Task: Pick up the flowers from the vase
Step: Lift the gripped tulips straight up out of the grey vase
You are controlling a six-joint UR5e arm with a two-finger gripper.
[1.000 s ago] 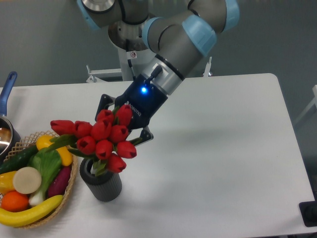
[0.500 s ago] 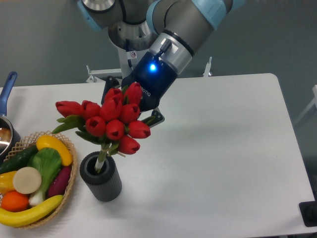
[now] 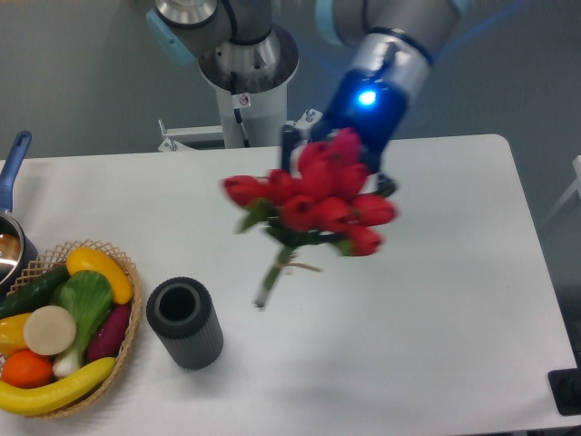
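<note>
The flowers [image 3: 313, 204], a bunch of red tulip buds with green leaves and thin stems, hang in the air over the middle of the table, blurred by motion. Their stem ends reach down to the left, clear of the vase. My gripper [image 3: 334, 168] is shut on the flowers just behind the buds; its fingertips are hidden by them. The vase [image 3: 185, 322], a small dark grey cylinder, stands upright and empty at the front left, well left of and below the bunch.
A wicker basket [image 3: 130, 339] of fruit and vegetables sits at the left edge beside the vase. A pot with a blue handle [image 3: 13, 163] stands at the far left. The robot base [image 3: 245, 86] is at the table's back.
The gripper has lifted the flowers up and to the right. Their stems have come fully out of the vase, which stays in place.
</note>
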